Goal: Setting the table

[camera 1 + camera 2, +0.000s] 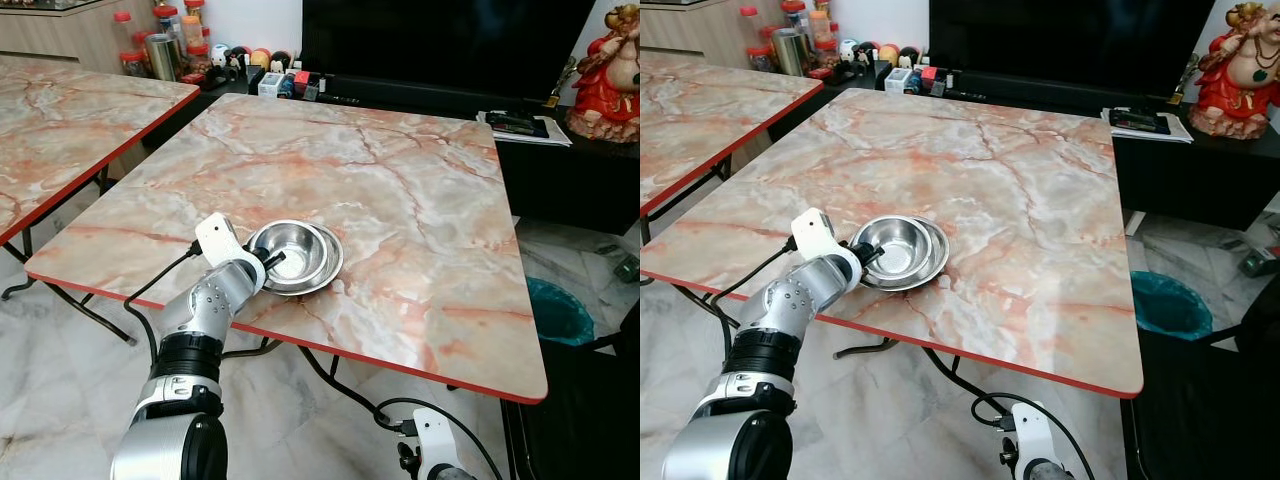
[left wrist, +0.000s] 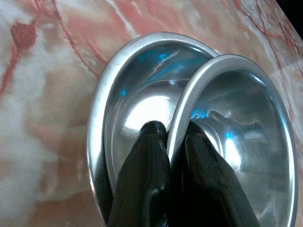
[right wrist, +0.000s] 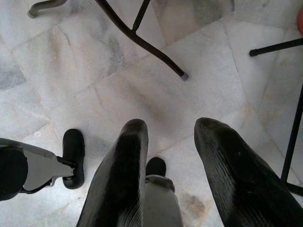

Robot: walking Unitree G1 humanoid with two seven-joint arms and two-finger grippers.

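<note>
Two nested steel bowls, inner bowl tilted inside outer bowl, near the marble table's front edge. Left gripper pinches the inner bowl's rim between its fingers. Right gripper hangs over the floor, fingers apart.

The left arm is a chain of rounded silver-grey segments with small dark screw holes, joined by ribbed black collars and broadening to a black-capped joint at its base. Past the white, rounded camera block at its wrist, where a thin black cable loops back along the arm, the left gripper ends in two long, matte black fingers with blunt rounded tips. The right gripper has the same thick black fingers with a finely ribbed surface, and near it show a white wrist housing and its own looping black cable.
</note>
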